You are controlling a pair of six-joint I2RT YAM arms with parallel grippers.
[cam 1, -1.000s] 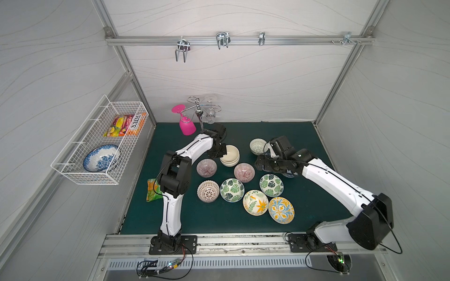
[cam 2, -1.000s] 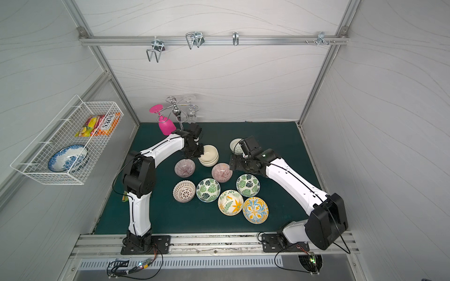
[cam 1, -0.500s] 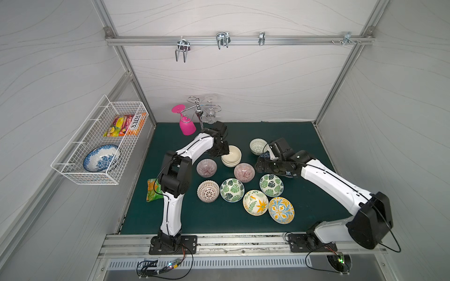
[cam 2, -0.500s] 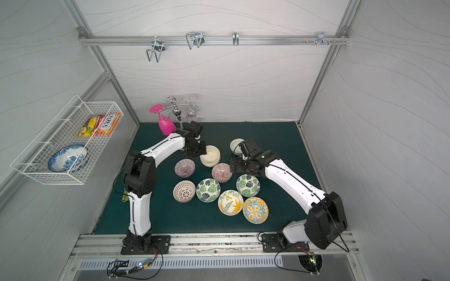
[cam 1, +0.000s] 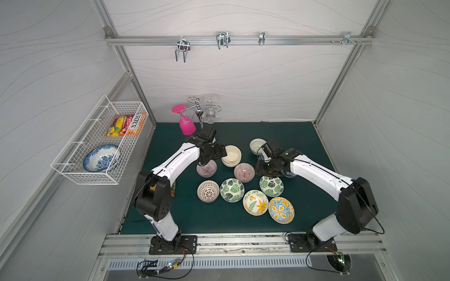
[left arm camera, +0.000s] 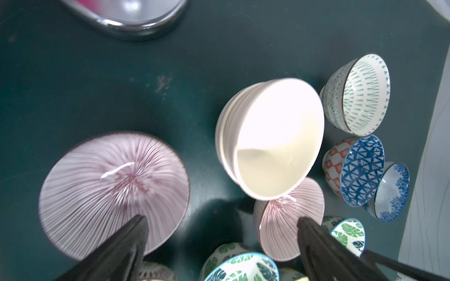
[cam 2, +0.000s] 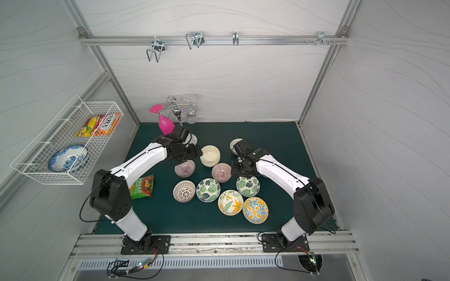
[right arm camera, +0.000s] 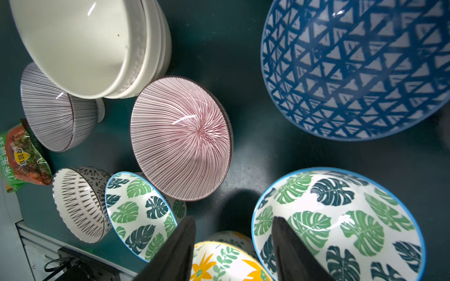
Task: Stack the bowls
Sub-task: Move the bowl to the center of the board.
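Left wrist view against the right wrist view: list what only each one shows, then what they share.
Only the left wrist view: the pale green patterned bowl, the blue speckled bowl and a shiny metal base.
Only the right wrist view: the snack packet.
Both: the stack of cream bowls, two pink striped bowls, the blue triangle-patterned bowl and green leaf bowls, all on the dark green mat.
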